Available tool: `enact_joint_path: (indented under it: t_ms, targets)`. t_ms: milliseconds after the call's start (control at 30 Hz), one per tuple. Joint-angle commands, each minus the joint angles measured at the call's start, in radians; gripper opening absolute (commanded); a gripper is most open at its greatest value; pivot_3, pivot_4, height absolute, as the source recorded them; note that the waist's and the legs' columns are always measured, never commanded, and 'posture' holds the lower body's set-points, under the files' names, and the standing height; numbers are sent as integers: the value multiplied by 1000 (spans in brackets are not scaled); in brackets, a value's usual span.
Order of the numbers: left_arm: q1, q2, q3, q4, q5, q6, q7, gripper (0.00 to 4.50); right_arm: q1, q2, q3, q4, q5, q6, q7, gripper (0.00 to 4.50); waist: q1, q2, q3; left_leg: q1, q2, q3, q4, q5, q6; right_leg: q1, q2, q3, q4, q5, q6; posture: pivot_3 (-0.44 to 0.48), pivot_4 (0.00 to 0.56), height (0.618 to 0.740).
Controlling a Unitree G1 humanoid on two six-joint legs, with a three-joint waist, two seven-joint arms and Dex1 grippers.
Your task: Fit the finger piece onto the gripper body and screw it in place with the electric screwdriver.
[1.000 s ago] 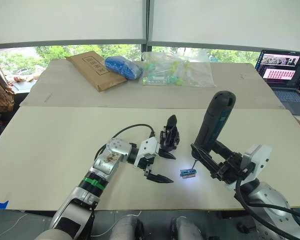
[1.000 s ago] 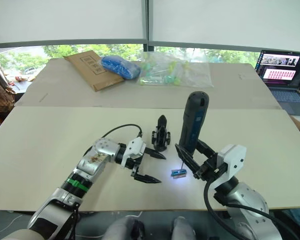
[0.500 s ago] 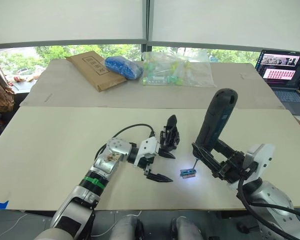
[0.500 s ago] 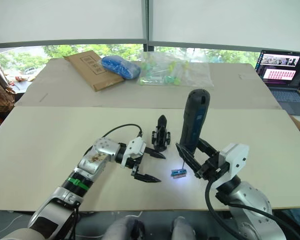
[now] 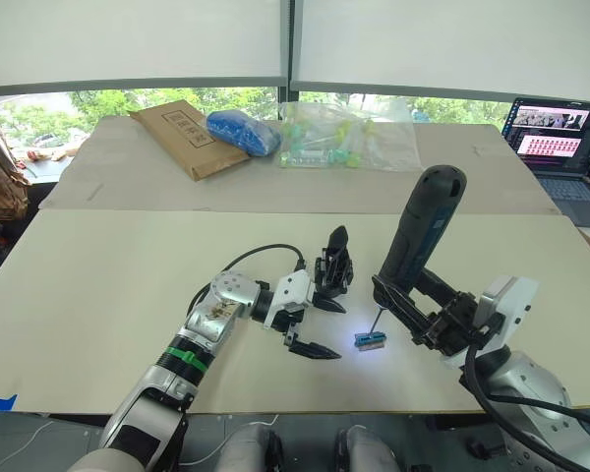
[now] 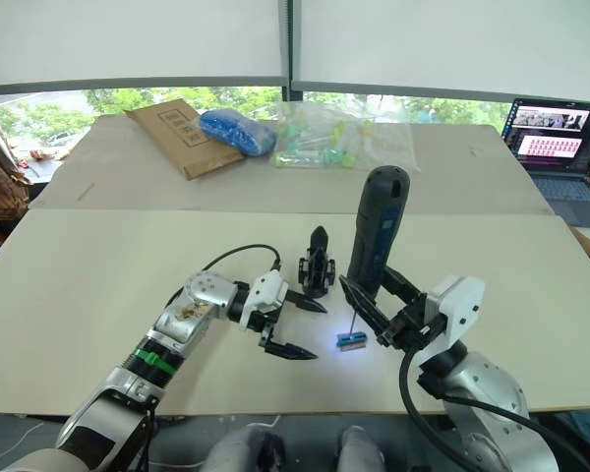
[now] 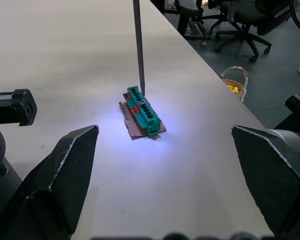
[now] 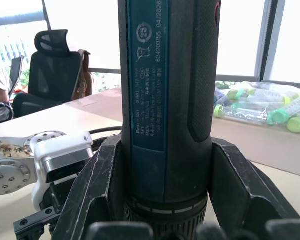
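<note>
Two arms reach over the pale surface [image 5: 98,275] in the left eye view: the left gripper [image 5: 313,326] lies low with its fingers spread apart and empty, one tip just beside the gripper body [image 5: 333,268], the other pointing toward the small green block [image 5: 370,340]. The gripper body stands upright on the surface with its single pointed finger up. The right gripper [image 5: 410,300] has its fingers clamped on the screwdriver [image 5: 419,236], which stands nearly upright, tilted slightly, with its thin bit reaching down to the green block in a patch of bluish light. At the far side lie a brown box [image 5: 187,138], a blue bag [image 5: 243,131] and a clear bag of tubes [image 5: 346,136]; a laptop [image 5: 556,147] sits at the right edge. The right eye view shows the same layout. In the left wrist view the two black fingers [image 7: 65,175] stand wide apart, with the green block between them farther along the surface and the metal bit [image 7: 138,45] coming down onto its top. In the right wrist view the screwdriver's bluish-black casing rises between the right fingers [image 8: 97,190], which press on both its sides; the left arm's white housing [image 8: 60,155] shows beyond.
</note>
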Motion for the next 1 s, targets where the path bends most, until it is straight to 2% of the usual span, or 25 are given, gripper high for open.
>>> enact_joint_path:
  t_ms: [33, 1000]
  targets:
    - [-21, -6, -2, -18, -3, -5, 0, 4500, -23, -8, -10, -67, 15, 0, -16, 1903, 1, 0, 0, 0, 0, 0, 0, 0, 0, 0, 0, 0, 0, 0, 0, 0, 150, 732]
    - [-32, -8, -2, -6, -3, -11, 2, 4500, -1, -8, -13, -42, 0, -7, 6, 1903, 1, 0, 0, 0, 0, 0, 0, 0, 0, 0, 0, 0, 0, 0, 0, 0, 150, 732]
